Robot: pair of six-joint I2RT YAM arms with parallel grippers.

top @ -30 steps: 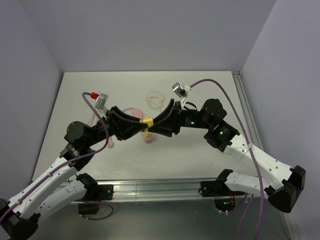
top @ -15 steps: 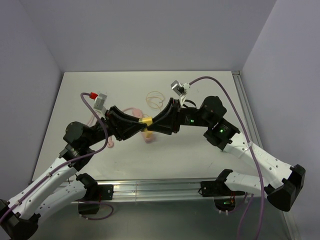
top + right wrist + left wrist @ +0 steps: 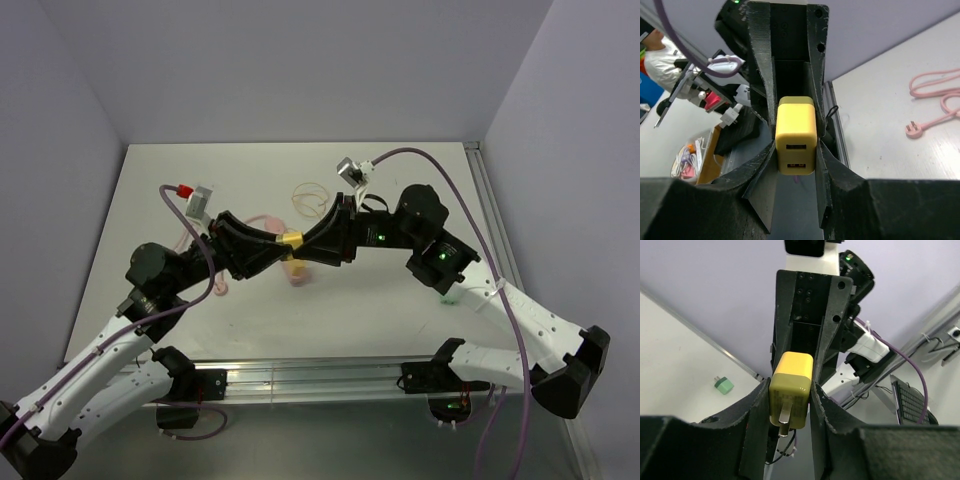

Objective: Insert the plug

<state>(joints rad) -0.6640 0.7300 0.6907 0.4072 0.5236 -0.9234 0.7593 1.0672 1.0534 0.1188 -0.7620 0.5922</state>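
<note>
A white table is enclosed by a plain lavender back wall, a left wall and a right wall. An aluminium rail is fixed along the table's near edge. Grey floor is seen below. Even, soft light is cast throughout.

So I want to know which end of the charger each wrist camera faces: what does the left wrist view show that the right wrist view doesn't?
Only the left wrist view shows the metal prongs of the yellow charger, plus a small green object. Only the right wrist view shows the two USB ports and the pink cable lying loose. Both show the charger pinched from opposite ends by the left claw and right claw.
</note>
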